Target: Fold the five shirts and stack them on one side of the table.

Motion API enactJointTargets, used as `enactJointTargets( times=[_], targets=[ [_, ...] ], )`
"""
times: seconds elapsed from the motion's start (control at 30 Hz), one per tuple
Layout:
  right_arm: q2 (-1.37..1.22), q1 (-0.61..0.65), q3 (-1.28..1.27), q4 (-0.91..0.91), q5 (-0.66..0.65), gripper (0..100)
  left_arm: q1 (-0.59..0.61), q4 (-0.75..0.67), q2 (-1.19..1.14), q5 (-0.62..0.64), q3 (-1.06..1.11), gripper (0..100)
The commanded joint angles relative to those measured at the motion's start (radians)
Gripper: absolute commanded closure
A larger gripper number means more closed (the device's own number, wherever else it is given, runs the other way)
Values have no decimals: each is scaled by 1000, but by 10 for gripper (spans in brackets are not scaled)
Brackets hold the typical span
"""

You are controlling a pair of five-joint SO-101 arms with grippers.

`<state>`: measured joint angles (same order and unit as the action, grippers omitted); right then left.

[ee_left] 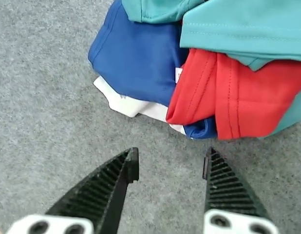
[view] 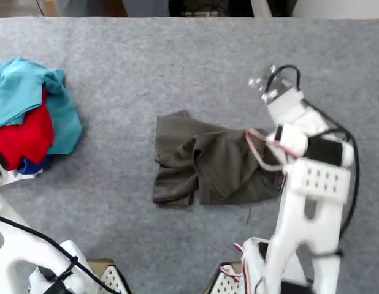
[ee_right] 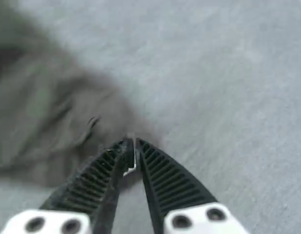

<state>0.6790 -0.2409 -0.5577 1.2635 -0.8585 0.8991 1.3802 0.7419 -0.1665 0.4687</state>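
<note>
Your left gripper (ee_left: 172, 158) is hanging apart near the pile (ee_left: 199, 78); your right gripper (ee_right: 133, 143) is moving, closed, above the shirt (view: 208, 162).

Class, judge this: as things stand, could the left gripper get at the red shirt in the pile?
Probably yes. The left gripper is open, facing the red shirt across bare grey mat; only the teal shirt overlaps its far part.

Grey felt-like mat (view: 177, 67), covering the whole work surface. Beyond its far edge: a wooden piece (view: 49, 7) at one corner, dark clutter (view: 202, 7) mid-edge, and a pale panel (view: 336, 7) at the other corner.
</note>
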Motion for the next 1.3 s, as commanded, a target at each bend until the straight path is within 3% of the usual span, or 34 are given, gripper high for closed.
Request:
enactJointTargets(
  times=[0.0,0.17,0.27,0.4,0.63,1.0,1.27],
  targets=[
    [176,26,-16,157,3,981,7,26,21,-3,-13,770],
    [346,98,-147,350,43,976,7,29,21,-3,-8,770],
    [352,166,-214,411,235,975,7,31,21,-5,-7,777],
    [262,245,-220,362,522,968,7,31,21,-11,-7,818],
    [-56,463,-150,362,873,820,7,31,21,-11,-5,819],
    [-306,485,-99,233,1037,828,5,23,20,-12,-5,819],
    [-394,485,-189,114,1045,828,5,-11,14,-12,10,819]
  ],
)
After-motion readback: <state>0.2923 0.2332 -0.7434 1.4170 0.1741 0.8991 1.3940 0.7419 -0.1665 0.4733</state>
